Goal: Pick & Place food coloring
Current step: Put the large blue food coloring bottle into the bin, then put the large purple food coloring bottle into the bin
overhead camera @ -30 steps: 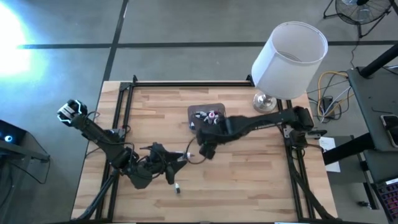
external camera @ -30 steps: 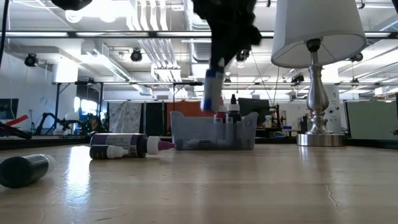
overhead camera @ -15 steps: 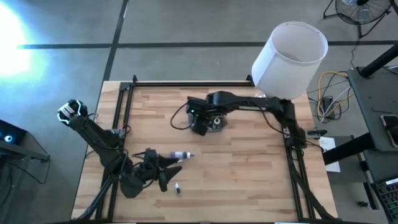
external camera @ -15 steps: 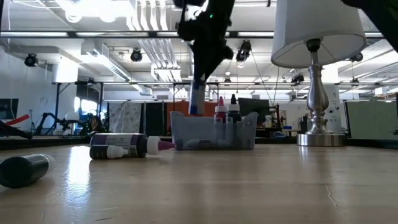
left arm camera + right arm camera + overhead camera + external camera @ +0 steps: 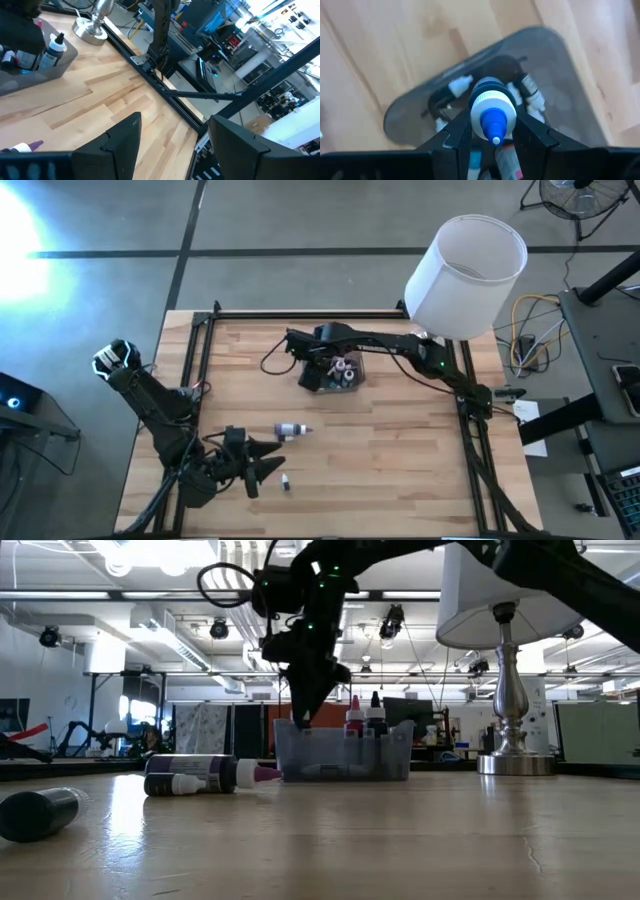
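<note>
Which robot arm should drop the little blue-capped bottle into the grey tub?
The right one. Its gripper already pinches the blue-capped bottle directly above the grey tub. The left gripper is open, empty and far off at the table's near edge.

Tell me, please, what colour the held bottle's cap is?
Blue, on the bottle; right wrist view shows it best.

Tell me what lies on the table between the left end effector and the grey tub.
In the high view, one purple-tipped bottle and a small dark, white-capped one right beside it lie on the wood between the left end effector and the tub; the rest is bare.
</note>
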Motion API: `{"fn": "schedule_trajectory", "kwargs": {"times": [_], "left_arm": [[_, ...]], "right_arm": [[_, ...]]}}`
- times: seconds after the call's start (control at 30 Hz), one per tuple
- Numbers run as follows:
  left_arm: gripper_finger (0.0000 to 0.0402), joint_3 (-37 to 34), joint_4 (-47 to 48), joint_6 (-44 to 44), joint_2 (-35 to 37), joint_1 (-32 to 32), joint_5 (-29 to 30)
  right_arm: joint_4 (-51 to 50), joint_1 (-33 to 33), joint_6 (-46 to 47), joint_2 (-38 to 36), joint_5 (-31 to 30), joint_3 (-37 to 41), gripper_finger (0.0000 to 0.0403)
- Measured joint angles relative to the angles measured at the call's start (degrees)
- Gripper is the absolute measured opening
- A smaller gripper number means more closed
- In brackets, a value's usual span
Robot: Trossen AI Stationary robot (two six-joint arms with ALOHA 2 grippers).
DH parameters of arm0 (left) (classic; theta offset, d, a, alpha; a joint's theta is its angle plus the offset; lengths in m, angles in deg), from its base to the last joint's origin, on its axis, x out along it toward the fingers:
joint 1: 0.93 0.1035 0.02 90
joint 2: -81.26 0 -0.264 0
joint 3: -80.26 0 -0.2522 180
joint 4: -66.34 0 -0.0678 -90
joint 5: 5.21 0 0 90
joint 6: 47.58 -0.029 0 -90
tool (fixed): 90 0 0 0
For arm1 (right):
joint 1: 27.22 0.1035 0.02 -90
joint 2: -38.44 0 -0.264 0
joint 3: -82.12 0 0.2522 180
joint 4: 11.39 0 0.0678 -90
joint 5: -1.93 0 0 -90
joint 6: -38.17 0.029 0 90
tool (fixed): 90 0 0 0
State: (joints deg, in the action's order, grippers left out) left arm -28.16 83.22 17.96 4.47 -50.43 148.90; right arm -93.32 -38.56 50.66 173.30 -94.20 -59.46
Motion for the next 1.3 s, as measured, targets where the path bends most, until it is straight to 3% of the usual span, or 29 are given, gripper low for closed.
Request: {"fn": "schedule_trajectory", "kwargs": {"times": [0.13,0.57,0.83,1.0,1.13,1.3], "left_arm": [[0.0206,0.0,0.04,0.02,0.0,-0.17,0.04],[0.0206,0.01,0.64,-1.23,0.0,-0.21,0.07],[0.0206,0.02,2.22,-1.38,0.0,-0.26,-2.56],[0.0206,0.02,3.45,-1.36,-0.03,-0.29,-5.35],[0.0206,0.02,3.47,-0.1,-0.04,-0.95,-5.84],[0.0206,0.02,3.44,2.46,-0.19,-4.24,-3.39]], "right_arm": [[0.01,-0.77,-0.07,1.32,0.18,-2.11,0.0118],[-1.6,-0.66,-2.31,1.26,-1.5,-6.15,0.0226],[-6.35,4.8,-8.83,-5.82,-2.67,-5.57,0.0246],[-0.94,14.0,-17.87,-7.62,-0.38,3.17,0.0241],[14.59,19.9,-16.59,-8.57,5.36,14.58,0.0234],[29.86,23.56,-14.22,-10.07,3.3,25.8,0.0235]]}}
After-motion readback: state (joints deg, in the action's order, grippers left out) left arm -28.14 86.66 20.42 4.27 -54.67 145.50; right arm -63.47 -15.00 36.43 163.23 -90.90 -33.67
